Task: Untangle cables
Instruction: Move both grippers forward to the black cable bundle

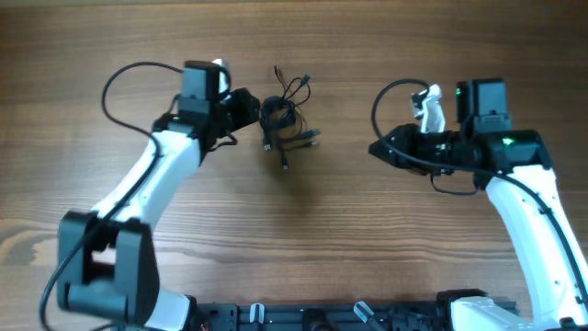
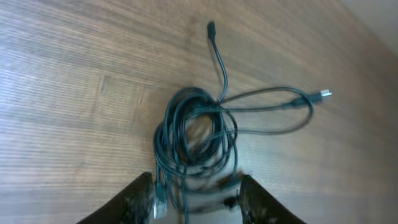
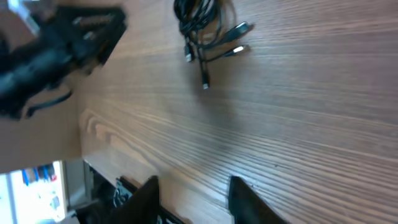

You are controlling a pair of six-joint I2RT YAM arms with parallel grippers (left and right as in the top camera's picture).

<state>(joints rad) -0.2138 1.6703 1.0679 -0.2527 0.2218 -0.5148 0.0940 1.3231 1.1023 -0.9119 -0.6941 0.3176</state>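
The bench was a brown wood-grain surface, its streaks running lengthwise under even light. The cables lay on it as one tangled black bundle toward the far middle, with coiled loops at the centre and several loose ends straggling outward. In the left wrist view a metal-tipped plug pointed off to the right of the coil. The left end effector sat just beside the bundle. Its fingers were partly open, with the nearest loops lying on the wood between them. The right end effector hung over bare wood well apart from the cables, its jaws also partly open and holding nothing. Past the bench edge in the right wrist view a bright patch of the room showed with some blue marks in it, too blurred to make out. A pale strip lay beyond the far corner in the left wrist view.
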